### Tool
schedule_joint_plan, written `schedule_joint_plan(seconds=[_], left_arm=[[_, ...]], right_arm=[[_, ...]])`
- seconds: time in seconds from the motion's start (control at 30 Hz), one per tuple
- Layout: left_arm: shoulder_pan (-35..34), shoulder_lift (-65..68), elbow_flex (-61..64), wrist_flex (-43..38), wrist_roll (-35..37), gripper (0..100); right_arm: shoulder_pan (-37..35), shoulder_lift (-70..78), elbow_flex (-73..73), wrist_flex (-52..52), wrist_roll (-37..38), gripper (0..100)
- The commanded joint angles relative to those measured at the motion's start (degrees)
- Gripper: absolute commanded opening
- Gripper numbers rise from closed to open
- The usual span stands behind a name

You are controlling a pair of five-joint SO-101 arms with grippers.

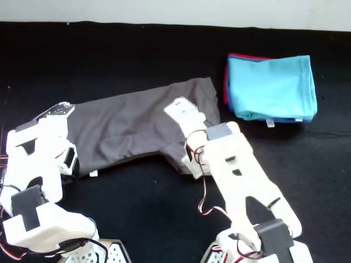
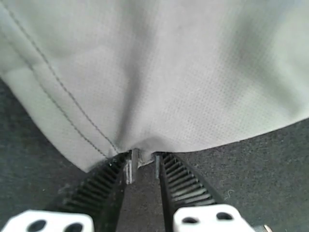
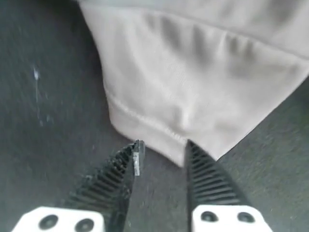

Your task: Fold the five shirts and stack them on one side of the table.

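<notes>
A grey shirt lies spread across the middle of the black table. My left gripper is part open at its stitched hem, at the shirt's left end in the high view. My right gripper stands open at the shirt's lower right corner, with the hem edge just reaching between the fingertips. A stack of folded shirts, cyan on top with red and blue beneath, sits at the back right.
The black table is bare in front of the shirt and between the two arm bases. The table's far edge meets a pale wall. A small white tag shows at the shirt's near edge.
</notes>
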Motion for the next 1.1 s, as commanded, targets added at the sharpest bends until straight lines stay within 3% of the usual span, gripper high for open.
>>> schedule_joint_plan(seconds=[0.0, 0.37, 0.77, 0.83, 0.93, 1.07], left_arm=[[-0.31, -0.13, 0.4, -3.25, -0.35, 9], [-0.31, -0.04, 0.57, -3.25, -0.35, 9], [-0.4, -0.04, 0.57, -3.25, -0.35, 9], [-0.4, -0.04, 0.57, -3.25, -0.35, 9], [-0.48, -0.04, 0.57, -3.25, -0.35, 9], [-0.57, -0.04, 0.57, -3.25, -0.35, 9]], right_arm=[[-0.13, 1.54, -0.13, 0.84, 1.05, 16.4], [-1.71, 10.95, -2.07, -3.21, 6.59, 21.7], [1.71, 23.87, -2.42, -10.24, 12.75, 21.6], [1.71, 25.1, -3.82, -10.15, 13.1, 18.2], [1.71, 26.33, -6.29, -10.15, 13.1, 1.9], [2.33, 26.51, -8.48, -10.07, 13.01, 0.3]])
